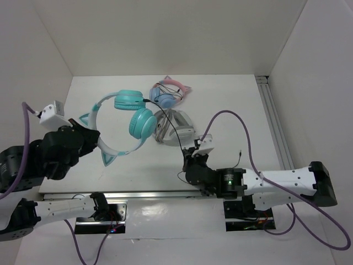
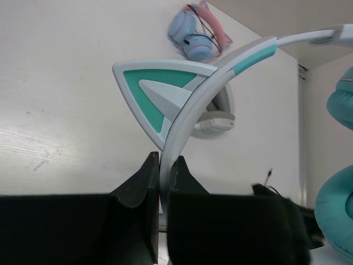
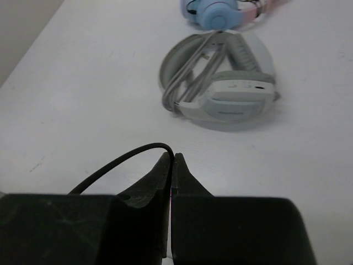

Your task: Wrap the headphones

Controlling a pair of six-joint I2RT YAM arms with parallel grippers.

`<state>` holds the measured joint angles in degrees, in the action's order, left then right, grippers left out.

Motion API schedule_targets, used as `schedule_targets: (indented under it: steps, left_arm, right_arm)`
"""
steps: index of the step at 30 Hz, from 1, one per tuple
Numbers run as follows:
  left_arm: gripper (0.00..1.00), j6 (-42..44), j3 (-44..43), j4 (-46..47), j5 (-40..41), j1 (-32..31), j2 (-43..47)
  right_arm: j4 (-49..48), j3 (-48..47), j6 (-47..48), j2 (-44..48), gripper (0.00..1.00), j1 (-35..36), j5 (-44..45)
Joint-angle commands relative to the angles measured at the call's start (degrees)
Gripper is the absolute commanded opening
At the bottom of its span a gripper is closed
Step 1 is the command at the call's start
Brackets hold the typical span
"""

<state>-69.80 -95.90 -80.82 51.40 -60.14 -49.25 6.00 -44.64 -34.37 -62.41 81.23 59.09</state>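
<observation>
The teal headphones [image 1: 140,122] hang above the mid-left of the table, their white headband [image 1: 110,148] curving toward my left arm. My left gripper [image 1: 91,132] is shut on that headband just below a cat ear [image 2: 160,94], and the band [image 2: 193,110] runs up out of the pinch [image 2: 164,163]. The thin black cable [image 1: 172,128] runs from the ear cups to my right gripper [image 1: 190,156]. In the right wrist view that gripper [image 3: 171,160] is shut on the cable [image 3: 118,162], which arcs away to the left. The cable's plug end [image 1: 241,153] sticks up behind the right wrist.
Grey-white headphones [image 1: 175,128] sit just ahead of the right gripper, and I see them up close in its wrist view [image 3: 226,94]. Blue-and-pink cat-ear headphones [image 1: 168,93] lie behind them. An aluminium rail [image 1: 273,121] runs along the table's right edge; white walls enclose the sides and back.
</observation>
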Motion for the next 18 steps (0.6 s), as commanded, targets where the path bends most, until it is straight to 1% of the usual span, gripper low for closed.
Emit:
schedule_targets:
  steps: [1,3,4,7,8,12,14,15,16,17,18]
  left_arm:
    - [0.0,4.7,-0.1,2.5,6.1,2.8,-2.0]
    - [0.0,7.0,0.6,2.5,9.1,4.1,-4.4]
    - [0.0,9.2,1.5,2.5,10.0,4.8,-5.3]
    - [0.0,10.7,4.1,2.5,12.4,6.3,-8.5]
    - [0.0,10.7,4.8,2.5,12.4,6.4,-9.3]
    - [0.0,15.5,8.3,5.1,13.6,8.3,-14.6]
    - [0.0,21.5,10.8,7.7,13.6,8.3,-18.5]
    - [0.0,24.7,11.9,12.4,13.6,8.8,-19.6]
    - [0.0,27.6,13.0,14.9,12.0,8.8,-20.4]
    - [0.0,32.9,15.6,17.8,11.4,8.8,-21.1]
    - [0.0,36.1,17.2,21.0,10.6,8.8,-21.1]
  right_arm:
    - [14.8,-4.2,-7.6,6.0,0.0,4.8,18.7]
    - [19.5,-6.4,-9.9,7.6,0.0,6.6,21.5]
    - [25.1,-8.4,-13.2,8.8,0.0,7.8,23.5]
    - [31.6,-11.3,-17.0,9.4,0.0,8.3,25.8]
    - [34.6,-13.2,-17.0,9.9,0.0,8.3,26.4]
    - [39.0,-17.8,-15.7,10.5,0.0,8.3,29.9]
    - [38.5,-20.3,-12.4,10.5,0.0,8.3,31.5]
    - [36.6,-20.3,-9.3,10.5,0.0,8.3,31.5]
    - [33.9,-20.9,-1.4,10.5,0.0,8.3,31.5]
    - [27.6,-20.9,3.0,10.5,0.0,8.3,31.5]
    - [24.9,-20.9,6.9,9.9,0.0,8.3,31.0]
